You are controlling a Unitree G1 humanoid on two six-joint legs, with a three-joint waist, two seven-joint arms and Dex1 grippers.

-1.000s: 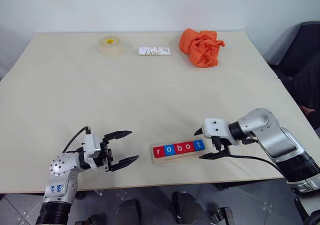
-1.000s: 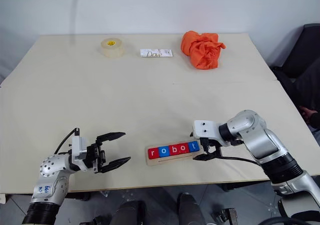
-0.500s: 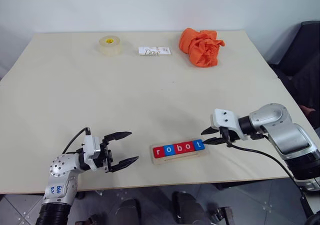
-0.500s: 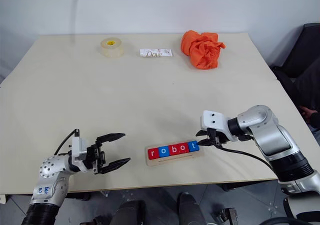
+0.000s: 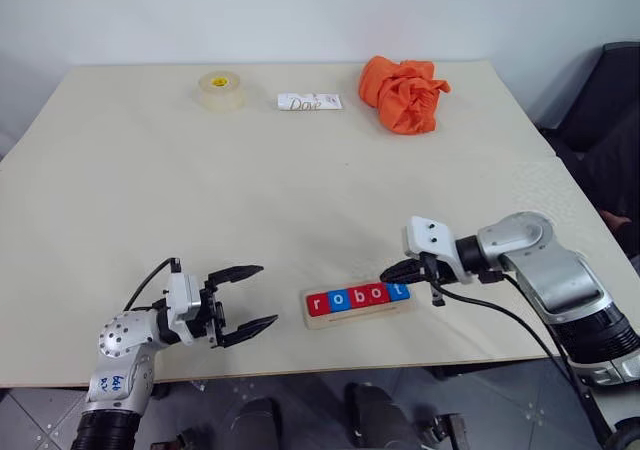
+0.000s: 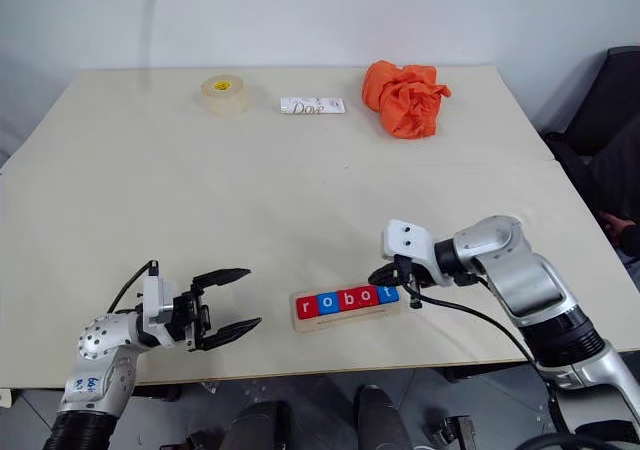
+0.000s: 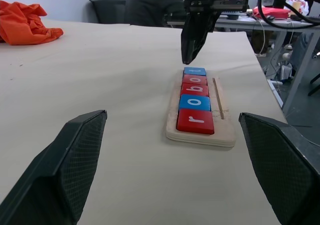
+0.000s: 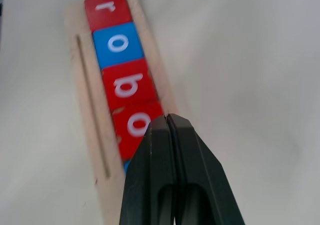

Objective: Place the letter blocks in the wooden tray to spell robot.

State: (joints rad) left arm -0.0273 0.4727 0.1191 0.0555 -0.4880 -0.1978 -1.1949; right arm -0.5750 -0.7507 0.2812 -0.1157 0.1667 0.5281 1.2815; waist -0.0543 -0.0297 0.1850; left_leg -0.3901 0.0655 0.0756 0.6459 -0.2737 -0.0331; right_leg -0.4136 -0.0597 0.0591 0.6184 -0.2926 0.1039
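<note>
Jaws of the right gripper (image 6: pixel 379 275) are pressed fully together and hold nothing; the tip hovers just above the blue "t" end of the row of five small square letter blocks (image 5: pixel 358 297). Jaws of the left gripper (image 5: pixel 255 295) stand wide apart, empty, to the left of the pale light-wood narrow tray (image 7: pixel 226 129). The blocks sit in this tray near the front edge of the beige worktop (image 5: pixel 300 190) and read "robot" in white letters: red r, blue o, red b, red o, blue t. At the far side, a white packet (image 5: pixel 309 101) reads "Dove".
</note>
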